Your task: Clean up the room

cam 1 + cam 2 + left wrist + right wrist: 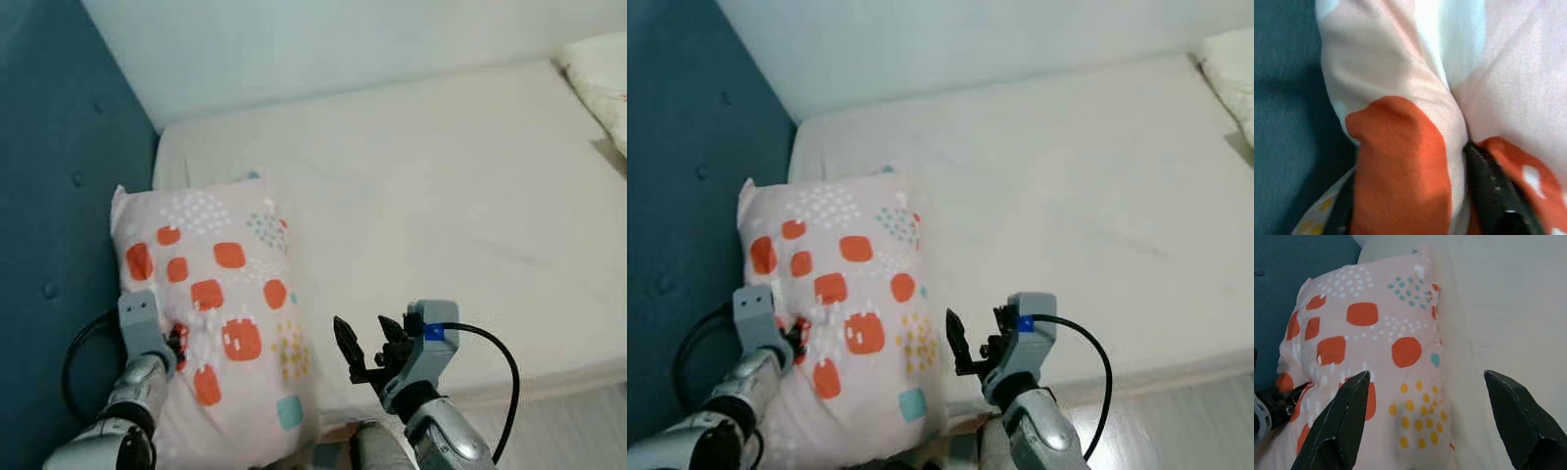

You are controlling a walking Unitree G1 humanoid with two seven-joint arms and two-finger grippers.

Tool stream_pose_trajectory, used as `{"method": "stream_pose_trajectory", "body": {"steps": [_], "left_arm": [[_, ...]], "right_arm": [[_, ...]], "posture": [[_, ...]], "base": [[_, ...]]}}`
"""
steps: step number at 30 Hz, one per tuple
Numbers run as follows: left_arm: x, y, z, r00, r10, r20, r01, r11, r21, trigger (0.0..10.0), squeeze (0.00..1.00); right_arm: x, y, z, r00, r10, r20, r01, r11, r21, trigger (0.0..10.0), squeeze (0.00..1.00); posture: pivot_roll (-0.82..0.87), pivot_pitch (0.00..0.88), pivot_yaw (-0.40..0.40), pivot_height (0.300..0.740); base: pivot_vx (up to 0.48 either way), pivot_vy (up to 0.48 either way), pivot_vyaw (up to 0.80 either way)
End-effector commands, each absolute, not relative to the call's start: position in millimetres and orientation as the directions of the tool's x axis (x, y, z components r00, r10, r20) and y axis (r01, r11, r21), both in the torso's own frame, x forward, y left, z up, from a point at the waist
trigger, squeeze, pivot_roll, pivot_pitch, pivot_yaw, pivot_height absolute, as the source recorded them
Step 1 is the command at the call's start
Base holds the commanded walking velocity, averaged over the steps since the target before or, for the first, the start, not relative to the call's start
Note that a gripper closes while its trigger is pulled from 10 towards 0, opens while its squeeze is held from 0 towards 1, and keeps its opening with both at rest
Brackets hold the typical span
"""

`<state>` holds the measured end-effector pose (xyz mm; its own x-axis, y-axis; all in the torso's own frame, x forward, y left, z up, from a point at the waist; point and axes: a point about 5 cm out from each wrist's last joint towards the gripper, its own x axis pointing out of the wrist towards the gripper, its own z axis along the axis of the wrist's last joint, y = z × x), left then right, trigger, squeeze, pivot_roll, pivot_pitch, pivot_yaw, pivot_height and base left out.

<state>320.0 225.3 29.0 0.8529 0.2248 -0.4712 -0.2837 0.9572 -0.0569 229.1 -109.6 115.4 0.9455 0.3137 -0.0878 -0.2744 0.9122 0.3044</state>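
A pink pillow (220,294) with orange blotches and small dots lies on the bed's left end, against the blue headboard (59,196). My left gripper (176,345) is shut on a fold of the pillow (1415,161) at its left side, the black fingers (1493,191) pinching the cloth. My right gripper (370,348) hovers open just right of the pillow's near corner, above the mattress edge, with nothing between its fingers (1347,421). The pillow (1376,347) lies ahead of it in the right wrist view.
The bare cream mattress (441,196) stretches to the right. A second, pale patterned pillow (602,83) lies at its far right end. A pale wall (323,39) runs behind the bed. Light floor (578,431) shows along the bed's near edge.
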Motion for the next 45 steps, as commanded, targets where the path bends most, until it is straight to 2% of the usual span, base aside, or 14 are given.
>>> {"method": "stream_pose_trajectory", "body": {"steps": [1, 10, 15, 22, 23, 24, 25, 26, 29, 32, 36, 38, 40, 45], "left_arm": [[314.1, 227.3, 22.4, 0.843, 0.205, -0.498, -0.234, 0.972, 0.003, 10.0, 1.00], [309.0, 257.5, 30.6, 0.862, 0.157, -0.482, 0.022, 0.939, 0.345, 10.0, 1.00], [303.6, 266.6, 31.0, 0.866, 0.123, -0.485, 0.104, 0.903, 0.416, 10.0, 1.00], [304.8, 229.1, 34.0, 0.848, -0.343, -0.405, 0.363, 0.931, -0.030, 10.0, 1.00], [305.3, 221.3, 39.3, 0.835, -0.443, -0.326, 0.414, 0.897, -0.156, 10.0, 0.16], [305.3, 221.3, 39.3, 0.835, -0.443, -0.326, 0.414, 0.897, -0.156, 10.0, 0.16], [305.2, 215.8, 44.3, 0.821, -0.514, -0.250, 0.458, 0.853, -0.249, 10.0, 0.00], [305.2, 215.8, 44.3, 0.821, -0.514, -0.250, 0.458, 0.853, -0.249, 10.0, 0.00], [296.6, 206.5, 51.7, 0.751, -0.656, -0.080, 0.552, 0.689, -0.470, 10.0, 0.00], [285.6, 204.4, 41.9, 0.696, -0.708, -0.121, 0.580, 0.654, -0.486, 10.0, 0.00], [259.0, 204.1, 14.0, 0.564, -0.773, -0.290, 0.623, 0.629, -0.465, 10.0, 0.00], [224.1, 211.1, -16.0, 0.384, -0.778, -0.497, 0.667, 0.606, -0.433, 10.0, 0.00], [211.3, 215.5, -24.3, 0.333, -0.760, -0.558, 0.676, 0.605, -0.421, 10.0, 0.00], [219.7, 220.0, -23.9, 0.483, -0.674, -0.559, 0.547, 0.731, -0.409, 10.0, 0.00]], "right_arm": [[228.8, -107.6, 110.5, 0.939, 0.328, -0.101, -0.284, 0.907, 0.311, 10.0, 0.00], [247.9, -108.8, 111.2, 0.932, 0.353, -0.080, -0.318, 0.905, 0.283, 10.0, 0.00], [258.9, -108.2, 113.6, 0.927, 0.370, -0.064, -0.341, 0.901, 0.269, 10.0, 0.00], [278.5, -115.3, 113.0, 0.931, 0.359, -0.068, -0.334, 0.912, 0.239, 10.0, 0.00], [283.0, -117.5, 112.7, 0.934, 0.349, -0.072, -0.325, 0.918, 0.228, 10.0, 0.00], [283.0, -117.5, 112.7, 0.934, 0.349, -0.072, -0.325, 0.918, 0.228, 10.0, 0.00], [286.8, -119.4, 112.2, 0.937, 0.342, -0.076, -0.318, 0.922, 0.220, 10.0, 0.00], [286.8, -119.4, 112.2, 0.937, 0.342, -0.076, -0.318, 0.922, 0.220, 10.0, 0.00], [297.7, -124.8, 107.5, 0.940, 0.324, -0.106, -0.301, 0.935, 0.190, 10.0, 0.00], [300.5, -125.7, 105.2, 0.939, 0.324, -0.119, -0.301, 0.937, 0.176, 10.0, 0.00], [303.5, -126.3, 100.9, 0.935, 0.327, -0.140, -0.304, 0.939, 0.162, 10.0, 0.00], [305.6, -125.5, 93.1, 0.923, 0.333, -0.190, -0.310, 0.940, 0.143, 10.0, 0.00], [306.9, -125.3, 90.4, 0.920, 0.335, -0.202, -0.312, 0.940, 0.137, 10.0, 0.00], [310.9, -129.7, 80.8, 0.922, 0.298, -0.247, -0.276, 0.954, 0.121, 10.0, 0.00]], "posture": [[-0.35, 0.273, 0.133, 0.740], [-0.28, 0.206, 0.116, 0.740], [-0.26, 0.168, 0.107, 0.740], [-0.21, 0.104, 0.078, 0.740], [-0.20, 0.094, 0.072, 0.740], [-0.20, 0.094, 0.072, 0.740], [-0.19, 0.087, 0.069, 0.740], [-0.19, 0.087, 0.069, 0.740], [-0.17, 0.064, 0.052, 0.740], [-0.17, 0.062, 0.044, 0.740], [-0.16, 0.056, 0.038, 0.740], [-0.16, 0.056, 0.034, 0.740], [-0.15, 0.054, 0.033, 0.735], [-0.15, 0.051, 0.031, 0.715]], "base": [[0.000, 0.000, 0.00], [0.000, 0.000, 0.00], [0.000, 0.000, 0.00], [0.000, 0.000, 0.00], [0.000, 0.000, 0.00], [0.000, 0.000, 0.00], [0.000, 0.000, 0.00], [0.000, 0.000, 0.00], [0.000, 0.000, 0.00], [0.000, 0.000, 0.00], [0.000, 0.000, 0.00], [0.000, 0.000, 0.00], [0.000, 0.000, 0.00], [0.000, 0.000, 0.00]]}}
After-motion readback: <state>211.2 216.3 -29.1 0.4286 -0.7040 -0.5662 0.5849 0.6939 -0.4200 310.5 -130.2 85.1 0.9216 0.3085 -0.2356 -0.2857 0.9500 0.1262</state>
